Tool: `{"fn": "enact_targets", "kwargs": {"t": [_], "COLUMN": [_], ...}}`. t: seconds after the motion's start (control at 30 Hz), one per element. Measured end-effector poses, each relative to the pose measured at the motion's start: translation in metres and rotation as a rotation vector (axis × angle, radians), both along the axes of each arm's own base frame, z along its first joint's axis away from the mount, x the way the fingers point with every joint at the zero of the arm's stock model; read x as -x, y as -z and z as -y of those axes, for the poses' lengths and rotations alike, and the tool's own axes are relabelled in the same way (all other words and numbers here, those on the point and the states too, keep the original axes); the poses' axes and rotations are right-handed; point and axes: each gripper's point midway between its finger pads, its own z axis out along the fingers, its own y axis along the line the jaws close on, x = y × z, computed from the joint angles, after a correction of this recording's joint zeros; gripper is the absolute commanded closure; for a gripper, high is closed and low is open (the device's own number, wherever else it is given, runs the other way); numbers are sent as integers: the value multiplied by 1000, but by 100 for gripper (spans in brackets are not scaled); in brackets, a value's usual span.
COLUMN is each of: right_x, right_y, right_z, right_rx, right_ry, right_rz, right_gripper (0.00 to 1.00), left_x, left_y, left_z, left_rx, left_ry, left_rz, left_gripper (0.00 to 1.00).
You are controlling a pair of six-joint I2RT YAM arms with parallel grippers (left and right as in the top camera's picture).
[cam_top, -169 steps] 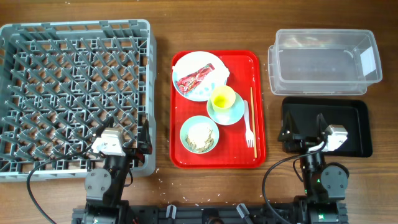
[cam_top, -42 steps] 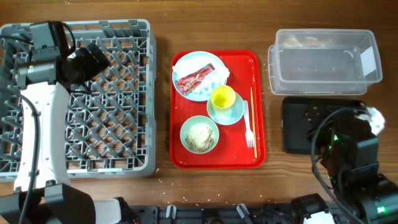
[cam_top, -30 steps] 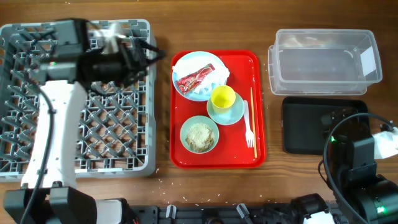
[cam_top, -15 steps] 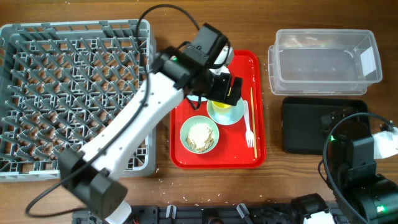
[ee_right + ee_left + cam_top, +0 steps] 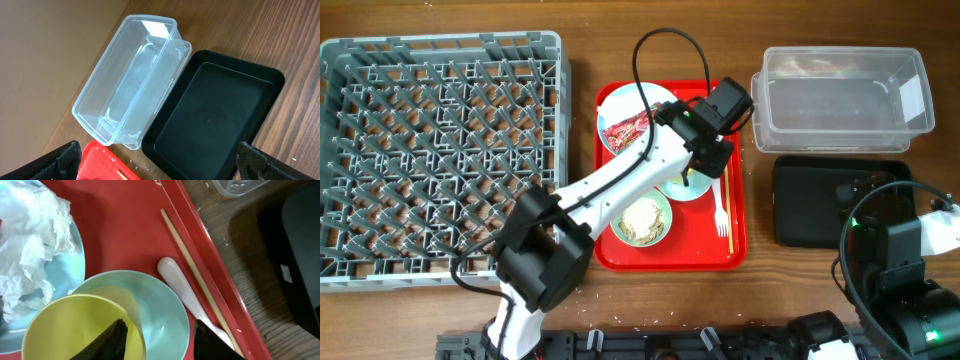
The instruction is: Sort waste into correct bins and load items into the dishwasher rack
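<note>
Where the yellow cup [image 5: 65,325] sits, the left pincer [image 5: 159,330] stands apart astride its rim, perhaps touching; the right pincer [image 5: 160,157] gapes wide.

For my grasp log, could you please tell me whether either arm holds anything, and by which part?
Nothing is held. The left gripper is open over the yellow cup; the right gripper is open above the black tray.

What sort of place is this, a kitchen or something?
Probably a lab bench staged like a cafeteria dish-return: a red tray holding a bowl of scraps, a grey dishwasher rack, and a clear tub and black tray for waste.
</note>
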Motion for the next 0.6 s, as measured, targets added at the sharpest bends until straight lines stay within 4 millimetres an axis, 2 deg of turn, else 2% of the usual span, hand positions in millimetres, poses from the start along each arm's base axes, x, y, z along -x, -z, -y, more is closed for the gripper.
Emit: {"fn": "enact_targets", "kwargs": {"t": [0.17, 0.23, 0.3, 0.5, 0.6], "right_x": [0, 0, 0, 0, 0], "right_y": [0, 0, 0, 0, 0], "right_z": [0, 0, 0, 0, 0], "right_rx": [0, 0, 0, 0, 0], "right_ry": [0, 0, 0, 0, 0], "right_rz": [0, 0, 0, 0, 0], "right_gripper": [0, 0, 0, 0, 0], "left_x": [6, 7, 10, 11, 19], "left_y": [3, 6, 11, 13, 28], "left_z": [-7, -9, -11, -12, -21], "left_rx": [-25, -31, -40, -41, -75], "left_ry": [-20, -23, -29, -44, -45], "left_rz": [-29, -36, -46, -55, -86], "left_gripper": [57, 64, 68, 66, 70]}}
